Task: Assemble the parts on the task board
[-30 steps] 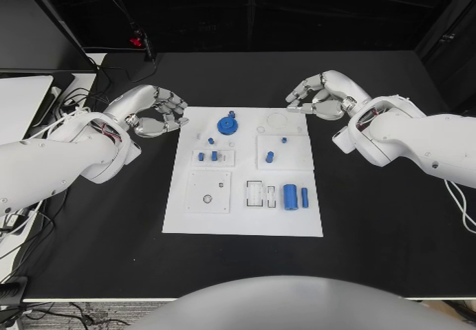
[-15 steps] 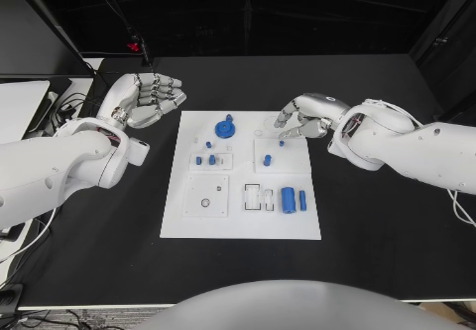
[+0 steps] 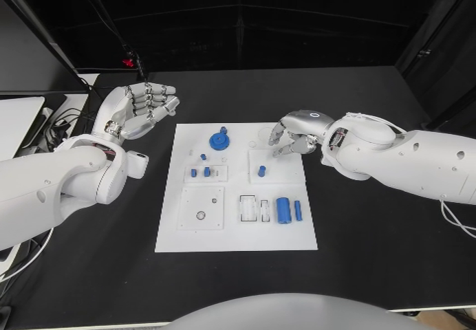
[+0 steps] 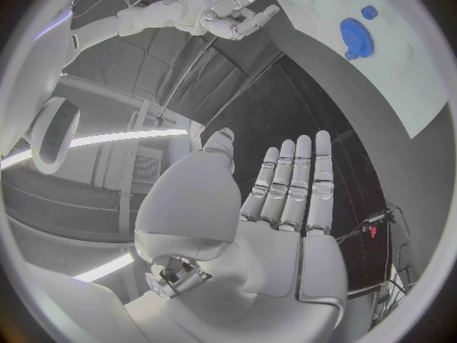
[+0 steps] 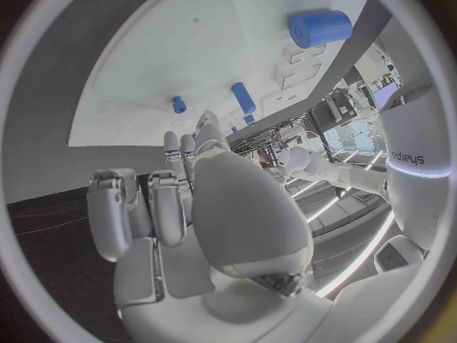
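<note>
The white task board (image 3: 236, 230) lies mid-table. It carries a blue gear (image 3: 219, 141), small blue pegs (image 3: 200, 172), another peg (image 3: 262, 170), a thick blue cylinder (image 3: 284, 208) and a thinner one (image 3: 298, 210). My right hand (image 3: 294, 134) hovers over the board's far right part, fingers pointing down beside a round recess (image 3: 266, 132), nothing in it. In the right wrist view its fingertips (image 5: 171, 143) end just short of a small peg (image 5: 178, 104). My left hand (image 3: 139, 110) is raised beyond the board's far left corner, palm flat and fingers straight (image 4: 286, 198), holding nothing.
Black table (image 3: 386, 234) surrounds the board. Cables and a white object (image 3: 20, 113) sit at the table's left edge. A square plate with a small hole (image 3: 201, 206) and rectangular slots (image 3: 256, 208) take up the board's near half.
My right hand has come in from beyond the board's far right corner to above its far right part. My left hand has uncurled and lifted away from the board.
</note>
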Controlling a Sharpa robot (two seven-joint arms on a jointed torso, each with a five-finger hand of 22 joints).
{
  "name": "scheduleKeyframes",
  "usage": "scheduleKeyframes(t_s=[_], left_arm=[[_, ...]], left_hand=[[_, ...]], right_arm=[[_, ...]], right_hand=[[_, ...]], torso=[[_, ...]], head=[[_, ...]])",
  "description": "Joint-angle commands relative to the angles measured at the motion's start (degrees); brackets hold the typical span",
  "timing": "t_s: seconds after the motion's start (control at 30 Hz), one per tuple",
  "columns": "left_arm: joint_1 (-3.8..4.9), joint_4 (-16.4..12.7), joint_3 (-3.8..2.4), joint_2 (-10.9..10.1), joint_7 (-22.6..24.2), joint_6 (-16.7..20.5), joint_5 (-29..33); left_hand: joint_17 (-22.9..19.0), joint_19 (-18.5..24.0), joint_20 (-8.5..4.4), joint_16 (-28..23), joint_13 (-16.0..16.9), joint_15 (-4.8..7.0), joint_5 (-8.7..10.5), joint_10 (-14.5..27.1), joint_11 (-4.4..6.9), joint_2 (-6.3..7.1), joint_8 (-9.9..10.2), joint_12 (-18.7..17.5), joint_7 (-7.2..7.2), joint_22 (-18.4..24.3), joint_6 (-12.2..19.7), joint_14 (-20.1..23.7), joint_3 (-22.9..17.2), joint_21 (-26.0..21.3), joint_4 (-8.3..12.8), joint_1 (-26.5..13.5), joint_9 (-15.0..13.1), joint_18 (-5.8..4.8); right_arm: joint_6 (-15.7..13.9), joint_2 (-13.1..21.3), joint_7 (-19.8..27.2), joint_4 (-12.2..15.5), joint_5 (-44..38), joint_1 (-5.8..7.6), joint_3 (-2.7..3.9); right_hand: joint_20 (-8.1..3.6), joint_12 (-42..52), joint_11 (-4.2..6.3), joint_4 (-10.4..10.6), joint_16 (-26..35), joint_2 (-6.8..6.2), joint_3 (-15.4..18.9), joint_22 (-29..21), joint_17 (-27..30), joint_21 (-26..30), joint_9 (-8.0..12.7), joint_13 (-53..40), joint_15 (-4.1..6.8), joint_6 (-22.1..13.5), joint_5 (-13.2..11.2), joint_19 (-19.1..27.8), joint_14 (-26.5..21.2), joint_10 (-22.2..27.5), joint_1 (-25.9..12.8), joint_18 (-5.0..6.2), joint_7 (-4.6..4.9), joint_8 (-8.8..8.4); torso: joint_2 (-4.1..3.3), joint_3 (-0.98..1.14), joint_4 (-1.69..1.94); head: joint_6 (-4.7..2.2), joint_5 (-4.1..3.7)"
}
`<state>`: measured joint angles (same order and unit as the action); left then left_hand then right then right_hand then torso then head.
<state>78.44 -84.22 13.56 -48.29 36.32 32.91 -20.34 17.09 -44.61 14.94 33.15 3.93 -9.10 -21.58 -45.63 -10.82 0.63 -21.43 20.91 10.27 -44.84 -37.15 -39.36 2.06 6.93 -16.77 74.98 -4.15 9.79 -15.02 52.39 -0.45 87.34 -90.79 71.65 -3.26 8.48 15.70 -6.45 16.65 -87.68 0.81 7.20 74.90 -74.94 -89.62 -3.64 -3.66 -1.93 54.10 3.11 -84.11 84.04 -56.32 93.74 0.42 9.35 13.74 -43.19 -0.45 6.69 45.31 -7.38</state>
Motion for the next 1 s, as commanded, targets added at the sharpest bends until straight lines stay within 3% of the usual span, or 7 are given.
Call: scheduleKeyframes(t_s=[0.03,0.17,0.37,0.83,1.0], left_arm=[[0.05,-0.22,-0.05,0.06,2.22,-0.71,1.71],[0.04,-0.19,-0.05,0.1,2.27,-0.57,1.73],[0.03,-0.26,-0.05,0.14,2.14,-0.58,1.74],[0.03,-0.43,-0.05,0.11,1.61,-0.68,1.75],[0.03,-0.39,-0.05,0.16,1.51,-0.69,1.75]], left_hand=[[-0.08,-0.12,0.35,0.41,0.08,-0.05,0.0,0.38,0.07,-0.4,-0.41,0.36,3.18,0.1,0.39,0.21,0.36,-0.36,0.09,0.16,-0.04,0.45],[-0.18,-0.24,0.36,0.56,0.08,-0.03,-0.01,0.45,0.08,-0.5,-0.58,0.56,3.17,0.2,0.49,0.17,0.48,-0.38,0.09,0.27,-0.04,0.48],[-0.39,-0.51,0.37,0.92,0.08,0.01,-0.09,0.54,0.12,-0.76,-1.01,1.06,3.14,0.41,0.64,0.07,0.72,-0.43,0.09,0.57,-0.05,0.53],[-0.7,-0.94,0.34,1.5,0.06,0.09,-0.4,0.64,0.17,-1.13,-1.59,1.84,3.11,0.71,0.99,-0.08,1.09,-0.46,0.1,1.09,-0.02,0.57],[-0.84,-1.19,0.3,1.81,0.04,0.13,-0.59,0.71,0.2,-1.31,-1.86,2.2,3.09,0.84,1.18,-0.17,1.26,-0.44,0.09,1.35,0.0,0.59]], right_arm=[[2.36,-0.25,-2.09,-0.03,-1.89,0.07,0.04],[3.65,-0.79,-3.14,-0.32,-2.26,0.06,0.04],[4.82,-1.44,-4.9,-0.64,-3.45,-0.12,0.04],[6.01,-2.58,-8.48,-1.4,-5.73,-0.35,0.04],[6.58,-2.97,-8.88,-1.61,-6.23,-0.56,0.04]], right_hand=[[-0.3,-0.28,0.06,-0.03,0.37,-0.28,-0.43,14.69,-7.21,0.38,-0.01,0.1,-0.08,0.23,-0.36,-5.29,4.34,-0.57,-0.27,-0.16,0.05,-0.45],[-0.3,-0.43,0.08,-0.05,0.35,-0.43,-0.71,14.68,-7.24,0.39,-0.02,0.09,-0.08,0.27,-0.38,-5.28,4.35,-0.73,-0.29,-0.16,0.02,-0.74],[-0.33,-0.78,0.15,-0.1,0.27,-0.41,-1.55,14.55,-7.47,0.63,-0.09,0.09,-0.03,0.87,-0.38,-5.1,4.41,-1.17,0.06,-0.08,-0.05,-1.11],[-0.34,-1.94,0.18,-0.06,0.15,-0.49,-3.64,14.47,-7.75,0.78,0.0,0.11,-0.05,0.8,-0.39,-5.0,4.48,-1.83,0.93,-0.03,-0.12,-2.8],[-0.51,-2.0,0.55,0.02,0.17,-0.43,-4.54,14.42,-7.68,0.88,-0.09,0.07,0.23,1.18,-0.38,-4.93,4.46,-3.48,1.09,0.0,-0.35,-3.3]], torso=[[0.02,0.0,0.01],[0.04,-0.03,-0.07],[0.0,-0.01,0.01],[-0.01,-0.02,-0.13],[-0.01,0.0,0.02]], head=[[-1.02,-0.43],[-1.58,-0.57],[-1.7,-0.46],[-1.07,0.08],[-0.97,0.02]])
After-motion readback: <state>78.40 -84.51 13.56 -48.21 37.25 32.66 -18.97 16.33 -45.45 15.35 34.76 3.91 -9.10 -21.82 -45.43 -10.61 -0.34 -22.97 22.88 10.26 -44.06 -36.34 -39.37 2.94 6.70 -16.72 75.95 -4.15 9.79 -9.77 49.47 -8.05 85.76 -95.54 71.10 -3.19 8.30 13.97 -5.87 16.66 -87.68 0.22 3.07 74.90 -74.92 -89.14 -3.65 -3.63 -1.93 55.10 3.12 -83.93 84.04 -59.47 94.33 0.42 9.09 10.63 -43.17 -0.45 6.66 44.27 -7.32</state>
